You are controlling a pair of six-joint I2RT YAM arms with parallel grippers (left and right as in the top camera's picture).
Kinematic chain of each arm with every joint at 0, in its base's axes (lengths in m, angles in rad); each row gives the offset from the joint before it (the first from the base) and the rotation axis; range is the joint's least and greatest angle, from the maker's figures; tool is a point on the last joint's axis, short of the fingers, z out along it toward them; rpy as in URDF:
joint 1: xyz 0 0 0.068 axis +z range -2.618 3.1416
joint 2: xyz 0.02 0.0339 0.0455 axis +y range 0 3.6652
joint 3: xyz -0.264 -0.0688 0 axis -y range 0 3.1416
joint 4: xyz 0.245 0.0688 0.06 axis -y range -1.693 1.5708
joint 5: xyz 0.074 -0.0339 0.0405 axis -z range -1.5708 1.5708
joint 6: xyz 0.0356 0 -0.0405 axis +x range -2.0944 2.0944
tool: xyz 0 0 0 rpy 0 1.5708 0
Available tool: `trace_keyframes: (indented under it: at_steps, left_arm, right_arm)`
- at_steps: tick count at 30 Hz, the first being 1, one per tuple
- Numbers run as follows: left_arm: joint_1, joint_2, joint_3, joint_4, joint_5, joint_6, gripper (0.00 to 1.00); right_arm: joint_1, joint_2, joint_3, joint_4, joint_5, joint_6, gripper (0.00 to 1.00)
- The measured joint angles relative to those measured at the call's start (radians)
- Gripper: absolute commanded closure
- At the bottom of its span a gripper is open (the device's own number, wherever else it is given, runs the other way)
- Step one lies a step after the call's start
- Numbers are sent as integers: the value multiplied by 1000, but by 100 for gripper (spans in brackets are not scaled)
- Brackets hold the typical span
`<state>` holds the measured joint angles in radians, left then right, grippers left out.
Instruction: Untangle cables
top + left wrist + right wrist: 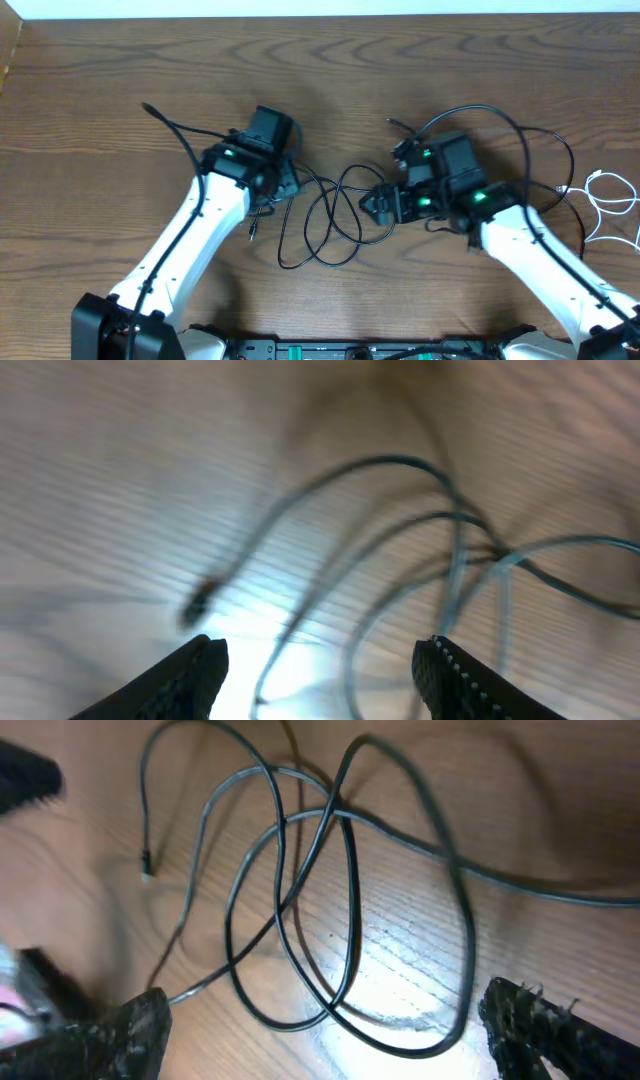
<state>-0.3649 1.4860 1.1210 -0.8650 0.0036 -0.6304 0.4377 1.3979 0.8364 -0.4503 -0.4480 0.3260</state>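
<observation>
Spread and empty, my right fingers point(560, 1030) frame the looped black cable point(350, 890) on the tabletop point(560, 800), its crossing just ahead; my left fingers point(190, 675), likewise spread, hover beside the loops' opposite side. Right fingers look nearer.

Far side: I see bare brown wood-grain table point(330, 70) all along; free passage.
Centre: loops of thin black cable point(330, 215) fill the ground between left gripper point(285, 185) and right gripper point(376, 205).
Near centre: bare wood between the arms; I count it free.
Right edge: thin white cord point(610, 200) lies coiled there.
</observation>
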Motion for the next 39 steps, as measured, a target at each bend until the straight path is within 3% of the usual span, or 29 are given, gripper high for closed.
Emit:
trace_keyframes:
  at_steps: [7, 18, 31, 39]
  left_arm:
    - [74, 5, 0, -10, -35, 108, 35]
    - [81, 153, 0, 55, -5, 236, 35]
    - [82, 391, 4, 163, 368, 357, 42]
    - [83, 426, 3, 147, 642, 491, 38]
  right_arm:
    - [185, 8, 0, 81, 220, 45, 5]
    - [355, 153, 0, 222, 378, 145, 1]
    - [309, 266, 0, 271, 476, 293, 1]
    - [248, 277, 0, 241, 478, 337, 1]
